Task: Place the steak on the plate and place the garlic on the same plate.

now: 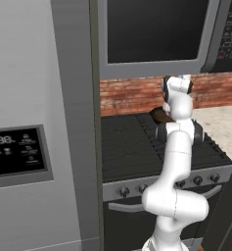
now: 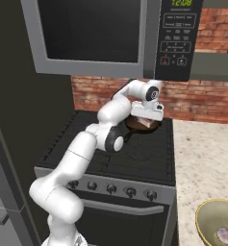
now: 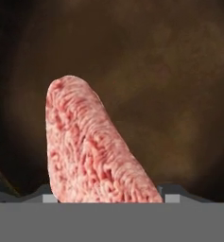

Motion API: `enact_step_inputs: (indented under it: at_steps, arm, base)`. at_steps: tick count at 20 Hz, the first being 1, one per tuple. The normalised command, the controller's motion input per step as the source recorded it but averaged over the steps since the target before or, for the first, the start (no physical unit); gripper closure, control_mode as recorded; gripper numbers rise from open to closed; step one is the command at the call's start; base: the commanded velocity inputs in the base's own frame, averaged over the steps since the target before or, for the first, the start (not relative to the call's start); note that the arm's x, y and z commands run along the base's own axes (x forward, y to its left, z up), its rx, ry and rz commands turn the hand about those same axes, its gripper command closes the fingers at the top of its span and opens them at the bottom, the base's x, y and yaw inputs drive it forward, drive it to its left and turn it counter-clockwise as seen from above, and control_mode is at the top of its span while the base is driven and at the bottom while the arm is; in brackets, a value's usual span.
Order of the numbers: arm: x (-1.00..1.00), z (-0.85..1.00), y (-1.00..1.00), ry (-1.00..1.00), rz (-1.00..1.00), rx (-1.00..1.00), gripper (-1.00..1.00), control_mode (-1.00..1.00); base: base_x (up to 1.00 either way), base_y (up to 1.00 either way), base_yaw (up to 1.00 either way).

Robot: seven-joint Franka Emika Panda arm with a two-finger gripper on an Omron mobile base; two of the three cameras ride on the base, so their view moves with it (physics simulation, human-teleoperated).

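Steak [image 3: 92,146] between claw [image 3: 104,198] tips in dark pan [image 2: 134,126] on stove [image 2: 139,153]; grip state unclear; bowl [image 2: 207,216] on counter.

1. Both base views are evenly, softly lit, without hard shadows or glare.
2. The hand view is dim; the dark brown pan surface [image 3: 170,85] looks blurred and mottled.

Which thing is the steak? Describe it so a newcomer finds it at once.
Start at the black stove under the microwave. At its back, by the brick wall, sits a dark brown pan. The steak is the pink, white-marbled slab of raw meat in that pan, unlike the small pale garlic in the yellow bowl on the counter.
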Motion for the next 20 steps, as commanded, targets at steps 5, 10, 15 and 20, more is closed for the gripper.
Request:
enact_step_inputs:
  at_steps: [5,10,15,20]
  arm:
    - [-0.81,-0.12,0.27,-0.15,0.00,-0.04,1.00,-1.00]
    - [-0.62,-0.04,0.34,-0.15,0.00,-0.04,1.00,-1.00]
    - [-0.66,-0.10,0.34,-0.19,0.00,-0.05,1.00,-1.00]
    - [-0.78,-0.02,0.21,-0.18,0.00,-0.03,1.00,-1.00]
  base:
    - [0.00,0.00,0.00]
    - [0.00,0.00,0.00]
    - [0.00,0.00,0.00]
    - [0.00,0.00,0.00]
